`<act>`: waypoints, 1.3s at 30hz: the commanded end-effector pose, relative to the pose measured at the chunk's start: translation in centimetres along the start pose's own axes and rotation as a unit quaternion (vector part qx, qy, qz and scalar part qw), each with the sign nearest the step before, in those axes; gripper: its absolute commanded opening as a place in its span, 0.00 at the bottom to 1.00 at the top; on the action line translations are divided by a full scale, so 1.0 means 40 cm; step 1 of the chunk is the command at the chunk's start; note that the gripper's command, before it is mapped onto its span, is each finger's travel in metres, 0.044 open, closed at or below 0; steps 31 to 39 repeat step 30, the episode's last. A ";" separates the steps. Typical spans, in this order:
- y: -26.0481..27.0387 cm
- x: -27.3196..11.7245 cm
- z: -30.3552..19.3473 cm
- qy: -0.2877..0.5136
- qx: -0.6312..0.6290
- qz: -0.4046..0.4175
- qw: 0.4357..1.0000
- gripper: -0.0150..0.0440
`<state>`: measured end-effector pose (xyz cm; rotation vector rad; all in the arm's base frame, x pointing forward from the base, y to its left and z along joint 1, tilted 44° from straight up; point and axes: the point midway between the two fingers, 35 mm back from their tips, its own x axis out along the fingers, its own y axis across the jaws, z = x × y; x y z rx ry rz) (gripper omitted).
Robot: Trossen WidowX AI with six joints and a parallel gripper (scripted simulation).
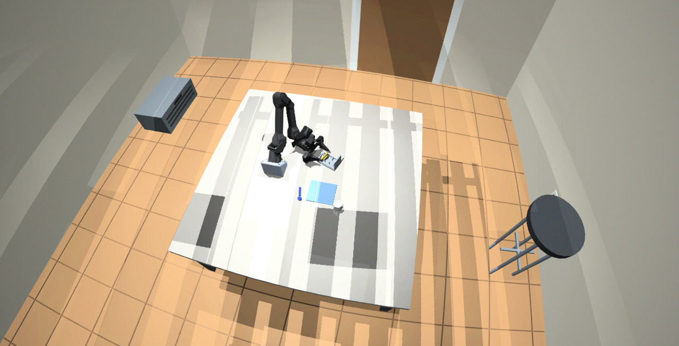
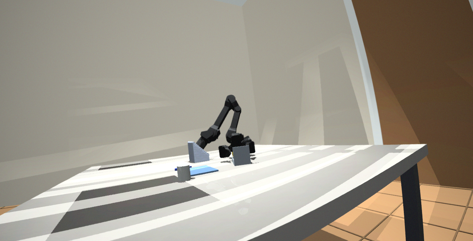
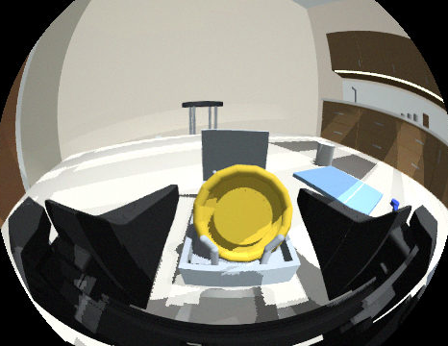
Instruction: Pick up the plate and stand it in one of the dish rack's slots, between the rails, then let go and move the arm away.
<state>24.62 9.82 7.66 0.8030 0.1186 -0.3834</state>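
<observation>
We have our hand [image 1: 323, 155] [image 2: 238, 149] [image 3: 241, 194] released, its fingers spread to either side of the yellow plate [image 1: 324, 156] [image 2: 232, 153] [image 3: 243, 216], with a gap showing on both sides in the wrist view. The plate stands on edge in the dish rack [image 1: 338, 162] [image 2: 242, 155] [image 3: 238, 275], directly ahead of the hand, its face towards us and the near upright rails [image 3: 214, 256] crossing low in front of its rim. It looks seated in a slot, though we cannot tell whether its bottom edge is fully down or how firmly the rails behind support it. We judge that only the withdrawal is left, and that is where things could go wrong. If we back out askew, one finger may brush the rim and turn the plate or tip it out of its slot. Lifting or swinging sideways before the fingers are past the rim invites the same trouble, and a low finger might catch the rack's side and drag the whole thing across the tabletop [image 1: 280, 249] [image 2: 297, 180] [image 3: 128, 168]. Should the plate be merely leaning on a rail, even a light knock could make it roll or drop. We would keep the fingers wide and retreat straight back, slowly, watching the rim for any wobble.
</observation>
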 end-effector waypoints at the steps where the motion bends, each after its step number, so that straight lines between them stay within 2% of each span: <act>1: 0.001 0.001 0.002 0.000 0.000 -0.001 1.000 0.93; 17: 0.029 0.015 0.289 -0.007 -0.013 -0.003 1.000 0.93; 22: 0.027 0.018 0.293 -0.005 -0.023 -0.008 1.000 0.93; 30: -0.007 0.064 0.297 0.038 -0.132 -0.070 0.988 0.93; 39: -0.007 0.064 0.297 0.038 -0.132 -0.070 0.988 0.93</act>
